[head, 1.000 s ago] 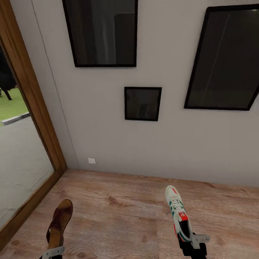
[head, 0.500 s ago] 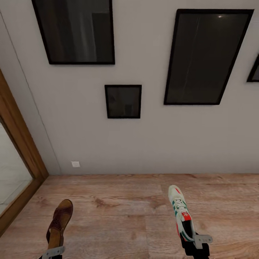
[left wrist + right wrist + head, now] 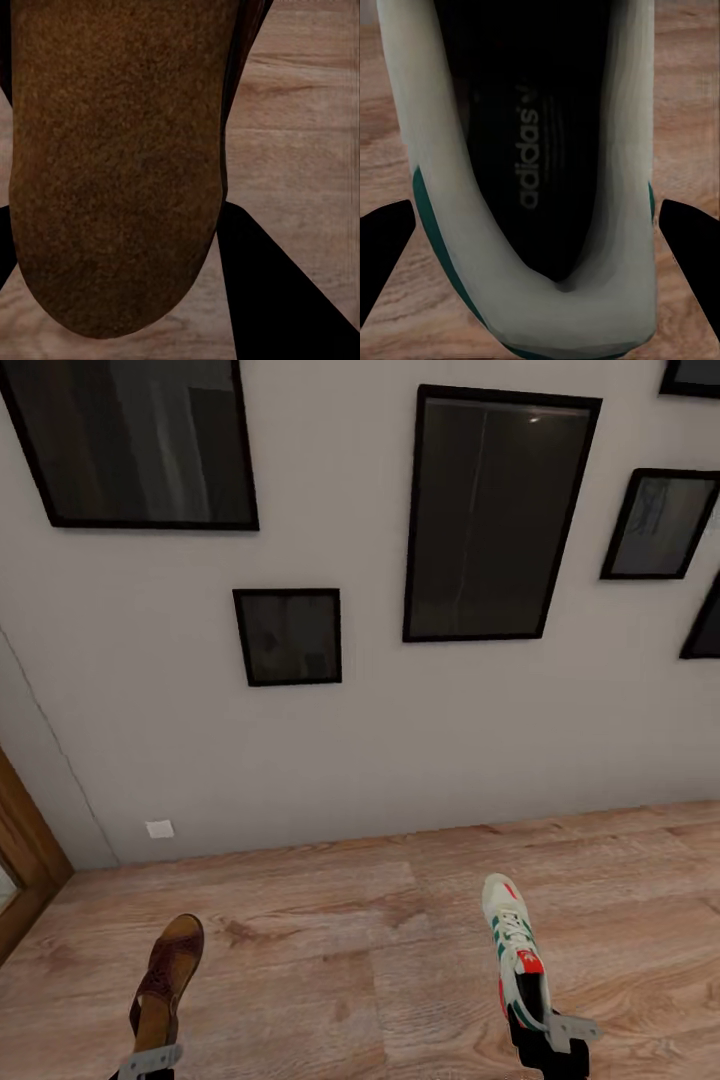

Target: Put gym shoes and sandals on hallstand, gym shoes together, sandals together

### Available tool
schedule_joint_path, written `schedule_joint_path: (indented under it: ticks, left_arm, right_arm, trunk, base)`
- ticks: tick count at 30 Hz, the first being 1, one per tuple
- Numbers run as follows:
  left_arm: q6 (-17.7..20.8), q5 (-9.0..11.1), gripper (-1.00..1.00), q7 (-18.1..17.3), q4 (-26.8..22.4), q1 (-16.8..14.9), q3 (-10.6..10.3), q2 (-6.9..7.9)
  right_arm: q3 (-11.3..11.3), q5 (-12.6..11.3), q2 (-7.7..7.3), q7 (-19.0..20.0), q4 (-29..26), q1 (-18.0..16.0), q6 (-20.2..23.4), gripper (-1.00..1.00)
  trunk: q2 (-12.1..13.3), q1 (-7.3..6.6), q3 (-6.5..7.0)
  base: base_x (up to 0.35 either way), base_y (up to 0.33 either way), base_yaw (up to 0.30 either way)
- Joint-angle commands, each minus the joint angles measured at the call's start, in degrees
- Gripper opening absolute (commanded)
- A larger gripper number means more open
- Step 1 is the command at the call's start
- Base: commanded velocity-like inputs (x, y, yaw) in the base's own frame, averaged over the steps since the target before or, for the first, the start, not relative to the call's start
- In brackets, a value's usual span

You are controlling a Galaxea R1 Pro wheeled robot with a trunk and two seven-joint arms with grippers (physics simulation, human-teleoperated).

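Suede-like brown sandal (image 3: 165, 985), apparently gripped; smooth cream gym shoe (image 3: 515, 950).

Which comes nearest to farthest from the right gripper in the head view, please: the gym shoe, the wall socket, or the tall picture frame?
From the right gripper:
1. Gym shoe, held at its heel.
2. Wall socket, low on the wall, far left.
3. Tall picture frame, high on the wall, above the shoe.

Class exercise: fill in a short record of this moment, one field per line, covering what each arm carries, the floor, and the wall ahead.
left gripper: shut on sandal, toe pointing forward
right gripper: shut on gym shoe, held at the heel
shoe insole: "adidas" print visible in the right wrist view
floor: light brown wood planks
wall ahead: pale, with dark picture frames
left edge: wooden door frame
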Motion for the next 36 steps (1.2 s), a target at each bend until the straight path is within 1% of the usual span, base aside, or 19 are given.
schedule_joint_path:
  ticks: [1,13,29,33,36]
  left_arm:
    - [-0.20,-0.43,-1.00,-0.39,0.00,-0.05,0.49,-0.02]
    - [-0.22,-0.43,-1.00,-0.39,0.03,-0.05,0.54,-0.02]
    - [-0.22,-0.34,-1.00,-0.60,0.01,-0.05,0.46,-0.08]
    - [-0.20,-0.29,-1.00,-0.59,0.00,-0.05,0.71,0.01]
    - [-0.21,-0.44,-1.00,-0.69,0.00,-0.05,0.49,0.02]
  right_arm:
    - [-0.26,0.14,0.01,0.08,0.06,-0.05,-0.18,-1.00]
    - [-0.26,-0.19,0.17,0.16,0.06,-0.05,-0.18,-1.00]
    - [-0.17,-0.12,0.48,0.17,0.06,-0.05,-0.18,-1.00]
    - [-0.17,-0.12,0.53,0.17,0.06,-0.05,-0.18,-1.00]
    - [-0.17,-0.12,0.54,0.17,0.06,-0.05,-0.18,-1.00]
  trunk:
    - [-0.02,-0.01,-0.01]
    - [-0.02,-0.01,0.38]
    - [-0.02,-0.01,0.41]
    - [-0.02,-0.01,0.41]
    - [-0.02,-0.01,0.41]
  base:
    - [0.000,0.000,-0.292]
    - [0.000,0.000,-0.292]
    - [0.000,0.000,-0.295]
    - [0.000,0.000,-0.295]
    - [0.000,0.000,-0.295]
